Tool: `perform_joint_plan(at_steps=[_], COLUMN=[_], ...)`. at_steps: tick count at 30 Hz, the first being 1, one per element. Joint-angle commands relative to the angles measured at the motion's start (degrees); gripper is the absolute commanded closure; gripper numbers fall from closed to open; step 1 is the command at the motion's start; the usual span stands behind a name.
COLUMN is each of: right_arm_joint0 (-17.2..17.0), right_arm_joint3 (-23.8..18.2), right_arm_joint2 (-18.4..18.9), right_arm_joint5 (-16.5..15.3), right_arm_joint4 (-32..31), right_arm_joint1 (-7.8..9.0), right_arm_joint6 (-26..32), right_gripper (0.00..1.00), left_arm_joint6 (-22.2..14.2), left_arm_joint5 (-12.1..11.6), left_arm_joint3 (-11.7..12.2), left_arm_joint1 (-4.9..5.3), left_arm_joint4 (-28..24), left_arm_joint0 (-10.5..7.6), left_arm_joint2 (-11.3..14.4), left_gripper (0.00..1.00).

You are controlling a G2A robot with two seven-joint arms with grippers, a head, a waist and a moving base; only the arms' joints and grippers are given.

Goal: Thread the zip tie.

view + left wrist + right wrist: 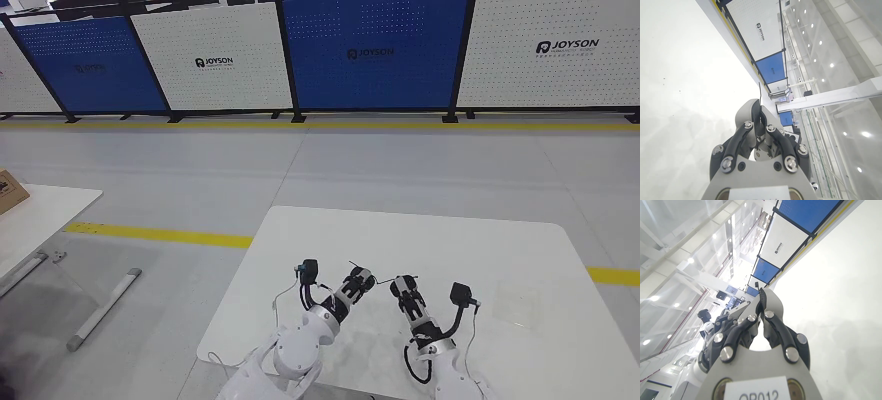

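Zip tie (759, 92) first: we see a thin black strip pinched in the left jaws, which are clenched on it, its narrow end poking out past their tips. The right jaws are likewise clamped on a black strip, with a small square head (756, 283) sticking out beyond them. Both ends belong to one tie. From above, the two arms sit side by side over the near part of the white counter (450, 240), tips close but apart. Beyond the counter stand blue and white panels (375, 50).
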Motion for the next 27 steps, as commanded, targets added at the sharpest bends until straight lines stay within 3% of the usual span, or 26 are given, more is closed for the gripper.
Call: perform_joint_plan(at_steps=[1,11,12,13,27], right_arm_joint0=[-0.16,-0.21,-0.23,-0.23,-0.21], right_arm_joint3=[-0.15,-0.69,-0.73,-0.77,-1.36], right_arm_joint2=[0.26,0.24,0.24,0.23,0.27], right_arm_joint5=[0.14,1.76,1.85,2.0,3.17], right_arm_joint4=[-0.07,-1.54,-1.58,-1.71,-2.61], right_arm_joint1=[0.03,-0.02,-0.04,-0.05,-0.17], right_arm_joint6=[-0.15,-0.15,-0.18,-0.21,-0.32], right_gripper=[1.0,1.0,1.0,1.0,1.0], left_arm_joint6=[-0.06,-1.53,-1.55,-1.62,-2.23], left_arm_joint5=[0.15,0.48,0.5,0.53,0.76], left_arm_joint3=[0.03,0.06,0.04,0.02,0.19], left_arm_joint1=[0.01,0.18,0.19,0.2,0.3], left_arm_joint4=[0.11,0.96,0.99,0.98,2.61], left_arm_joint0=[-0.04,0.01,0.03,0.05,0.04], left_arm_joint2=[-0.05,-0.11,-0.12,-0.14,0.42], left_gripper=[1.0,0.99,0.97,0.89,0.91])
